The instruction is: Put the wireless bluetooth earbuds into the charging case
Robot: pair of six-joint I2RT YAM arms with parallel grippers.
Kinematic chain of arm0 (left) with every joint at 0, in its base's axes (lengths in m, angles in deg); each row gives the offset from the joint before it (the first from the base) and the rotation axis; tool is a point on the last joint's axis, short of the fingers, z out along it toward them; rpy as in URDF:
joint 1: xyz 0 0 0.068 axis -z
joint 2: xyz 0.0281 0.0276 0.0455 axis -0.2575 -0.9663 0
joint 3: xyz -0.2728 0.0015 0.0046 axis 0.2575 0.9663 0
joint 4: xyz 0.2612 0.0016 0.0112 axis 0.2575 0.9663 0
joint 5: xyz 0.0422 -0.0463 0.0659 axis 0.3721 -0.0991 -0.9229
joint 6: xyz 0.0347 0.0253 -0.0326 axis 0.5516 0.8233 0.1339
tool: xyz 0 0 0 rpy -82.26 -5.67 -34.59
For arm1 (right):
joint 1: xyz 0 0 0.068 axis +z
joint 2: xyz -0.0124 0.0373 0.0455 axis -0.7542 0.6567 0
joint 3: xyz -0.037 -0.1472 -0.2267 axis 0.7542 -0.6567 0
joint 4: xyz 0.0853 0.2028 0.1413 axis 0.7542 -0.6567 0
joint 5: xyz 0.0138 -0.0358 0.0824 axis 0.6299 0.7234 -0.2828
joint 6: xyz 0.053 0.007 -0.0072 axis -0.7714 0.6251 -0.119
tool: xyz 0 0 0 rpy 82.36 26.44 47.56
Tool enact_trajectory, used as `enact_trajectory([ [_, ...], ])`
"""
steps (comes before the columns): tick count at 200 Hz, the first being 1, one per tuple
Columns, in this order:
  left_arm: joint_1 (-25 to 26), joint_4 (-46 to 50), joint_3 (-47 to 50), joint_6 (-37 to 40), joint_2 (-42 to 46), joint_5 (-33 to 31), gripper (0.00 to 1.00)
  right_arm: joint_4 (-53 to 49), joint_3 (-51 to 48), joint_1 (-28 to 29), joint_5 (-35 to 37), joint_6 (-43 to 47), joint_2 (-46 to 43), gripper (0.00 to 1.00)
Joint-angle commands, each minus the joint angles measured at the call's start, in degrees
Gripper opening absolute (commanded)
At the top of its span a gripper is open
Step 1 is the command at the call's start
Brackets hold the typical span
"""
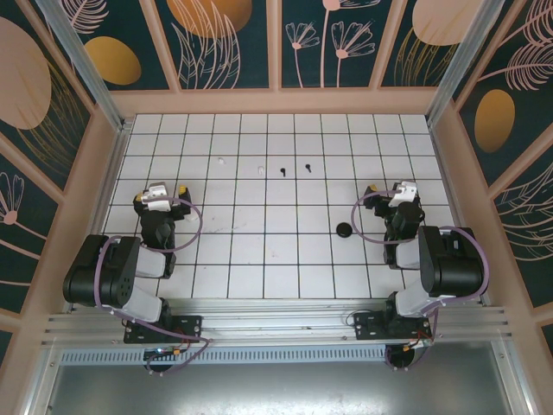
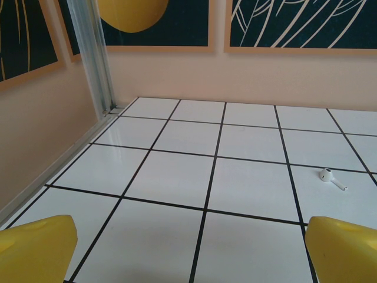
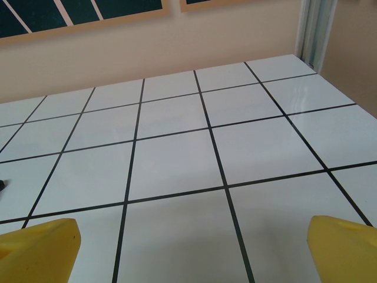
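a white tiled floor with black grid lines sits inside peach walls hung with dark panels of leaves and flowers. in the top view two tiny buds lie in the upper middle of the frame, a tile apart: the one black earbud and, just right of it, the other black earbud. both rest on the tiles, touching nothing.

the left gripper sits at the left of the frame, lower than the buds and well apart from them. the right gripper sits at the right, also lower and well apart, so the buds lie between the two arms and further up the picture. a small round black case lies on the floor below and right of the buds, near the right gripper and just to its lower left.

two white earbuds lie left of the black ones: a far white earbud and a near white earbud.

in the left wrist view the left gripper has its yellow fingers spread to the bottom corners, wide open with only bare tile between them; a white bud lies at the right edge, ahead of the right finger. in the right wrist view the right gripper stands just as wide, holding nothing.
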Motion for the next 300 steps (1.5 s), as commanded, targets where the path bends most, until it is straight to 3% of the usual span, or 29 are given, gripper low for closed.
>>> enact_trajectory([
  [1, -0.36, -0.58, -0.97, -0.88, -0.10, 0.72, 0.99, 2.86, 0.22, 0.30, -0.63, 0.55, 0.34, 0.99],
  [187, -0.67, -0.20, -1.15, -1.21, 0.03, 1.08, 0.99, 2.92, 0.17, 0.23, -0.59, 0.55, 0.38, 0.99],
  [211, -0.67, 1.80, -1.80, -4.17, 1.55, -7.02, 0.99, 3.12, 0.04, 0.38, -0.57, 0.62, 0.25, 0.99],
  [236, -0.67, 1.96, -0.93, -3.67, 3.91, -6.26, 0.99, -3.22, 1.82, 0.57, -1.19, 0.99, -3.41, 0.99],
  [256, -0.67, 20.20, -6.37, -6.67, 11.60, -12.26, 0.99, -15.41, 6.00, 0.53, -1.02, -0.04, -8.65, 0.99],
  [280, -0.68, 36.76, -12.95, -6.96, 16.92, -13.37, 0.99, -24.42, 8.98, 0.64, -1.98, -2.95, -13.83, 0.99],
  [300, -0.67, 53.66, -19.27, -15.68, 20.36, -17.29, 0.99, -35.86, 13.46, 0.64, -1.34, -8.68, -16.57, 0.98],
])
